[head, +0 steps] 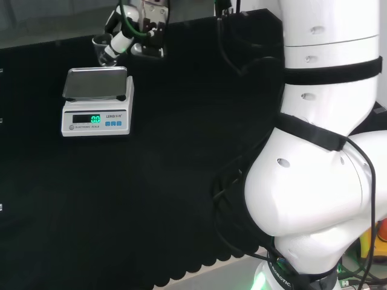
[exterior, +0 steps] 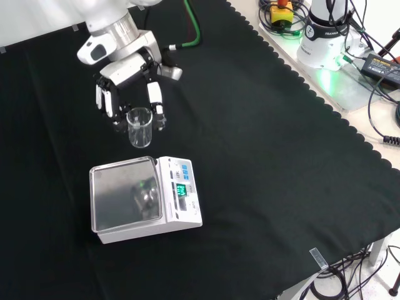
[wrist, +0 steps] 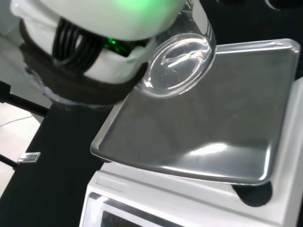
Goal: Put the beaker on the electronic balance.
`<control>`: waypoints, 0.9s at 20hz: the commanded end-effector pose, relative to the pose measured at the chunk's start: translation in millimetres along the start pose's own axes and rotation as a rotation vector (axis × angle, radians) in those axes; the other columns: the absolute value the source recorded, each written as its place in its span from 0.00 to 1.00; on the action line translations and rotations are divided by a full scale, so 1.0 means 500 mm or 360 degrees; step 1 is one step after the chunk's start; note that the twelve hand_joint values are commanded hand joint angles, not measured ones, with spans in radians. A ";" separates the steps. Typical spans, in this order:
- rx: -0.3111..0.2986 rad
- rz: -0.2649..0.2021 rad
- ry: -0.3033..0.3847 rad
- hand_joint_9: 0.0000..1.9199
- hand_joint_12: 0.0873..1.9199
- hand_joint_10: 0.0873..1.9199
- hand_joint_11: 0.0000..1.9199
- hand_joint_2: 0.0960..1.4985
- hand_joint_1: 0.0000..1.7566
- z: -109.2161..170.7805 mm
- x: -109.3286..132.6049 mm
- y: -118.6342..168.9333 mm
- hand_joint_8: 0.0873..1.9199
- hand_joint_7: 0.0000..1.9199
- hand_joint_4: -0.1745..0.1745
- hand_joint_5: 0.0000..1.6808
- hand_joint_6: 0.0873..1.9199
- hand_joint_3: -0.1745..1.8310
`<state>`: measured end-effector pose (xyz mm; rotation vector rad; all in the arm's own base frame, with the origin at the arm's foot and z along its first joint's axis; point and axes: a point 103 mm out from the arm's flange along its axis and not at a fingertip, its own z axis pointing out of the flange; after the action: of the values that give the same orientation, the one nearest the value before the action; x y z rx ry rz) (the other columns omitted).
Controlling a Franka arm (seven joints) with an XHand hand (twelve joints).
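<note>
The hand (exterior: 128,87) pinches a clear beaker (exterior: 140,127) between curled fingers, holding it upright just beyond the balance (exterior: 145,198) on the black surface (exterior: 269,156). The steel pan (exterior: 124,194) is bare; the display glows green.

Your arm's links, at the right of the head view, are glossy white and rounded, with small recessed screw holes. Two black straps band them, and a black cable runs down alongside. Your robot hand (exterior: 128,78), upper left in the front view, has white segments with black joints and a green cable behind.
</note>
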<state>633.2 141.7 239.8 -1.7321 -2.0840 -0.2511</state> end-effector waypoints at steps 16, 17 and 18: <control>0.0161 -0.0112 0.0095 0.90 0.58 0.08 0.51 0.29 0.66 0.114 -0.038 0.138 0.06 0.91 1.00 0.81 0.30 0.53; 0.0152 -0.0106 0.0107 0.90 0.58 0.08 0.51 0.29 0.66 0.115 -0.043 0.142 0.06 0.91 1.00 0.81 0.30 0.53; 0.0150 -0.0099 0.0110 0.90 0.58 0.08 0.51 0.29 0.66 0.115 -0.048 0.145 0.06 0.91 1.00 0.81 0.30 0.53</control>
<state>689.2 166.9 181.0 -1.6032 -2.0992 -0.1972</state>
